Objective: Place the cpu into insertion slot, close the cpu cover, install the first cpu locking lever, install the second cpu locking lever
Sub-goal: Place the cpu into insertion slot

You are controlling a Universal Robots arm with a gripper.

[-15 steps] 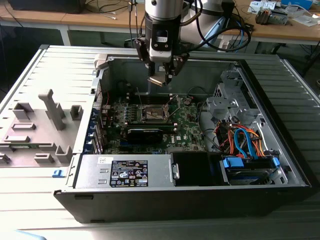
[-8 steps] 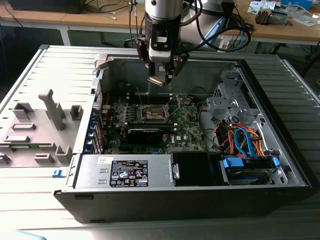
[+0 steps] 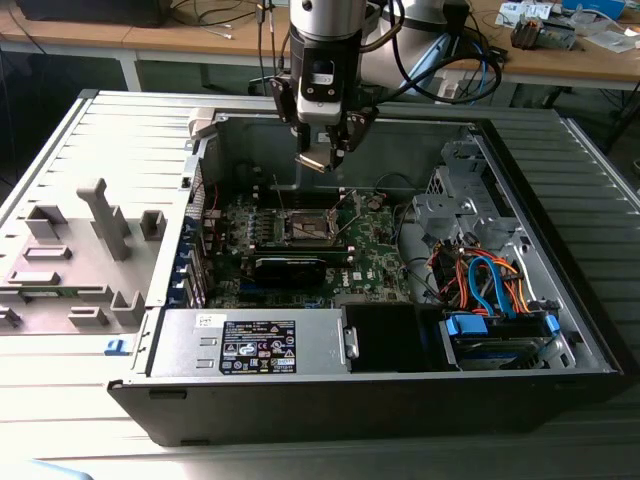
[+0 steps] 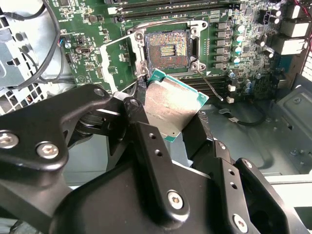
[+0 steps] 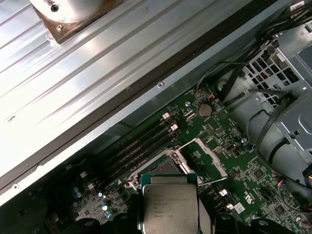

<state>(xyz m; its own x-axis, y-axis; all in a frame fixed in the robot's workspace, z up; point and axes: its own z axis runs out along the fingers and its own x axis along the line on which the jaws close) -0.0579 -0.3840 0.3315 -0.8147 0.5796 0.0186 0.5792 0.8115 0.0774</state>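
The gripper (image 3: 326, 150) hangs over the far part of the open computer case (image 3: 560, 330), its jaws drawn in narrow and clamped on the cpu (image 3: 312, 160), which it holds in the air at a tilt, clear of the green circuit board (image 3: 375, 255) beneath. In the second wrist view the black fingers (image 4: 146, 141) press on two opposite edges of the cpu (image 4: 173, 105), whose pale silvery face is turned up and whose green rim shows at the free corners. The insertion slot (image 4: 168, 48) lies bare just beyond it on the board, dark centre and contacts exposed inside the silver rim, with nothing seated in it. In the exterior view the insertion slot (image 3: 305, 228) sits near the middle of the board, nearer than the gripper. In the first wrist view the cpu (image 5: 169, 207) hangs partly in front of the slot, and the cpu cover (image 5: 210, 157) stands swung open off the slot at one side, so the cut-out frame shows the board through it. A thin wire locking lever (image 4: 210, 85) juts up loose beside the slot, not hooked down. A black card (image 3: 290, 268) lies on the board just near of the slot. At the near wall sits the grey power supply (image 3: 250, 345); blue and orange cables (image 3: 485, 285) bunch at the exterior view's right, and a grey fixture (image 3: 85, 250) lies outside the case at the exterior view's left.
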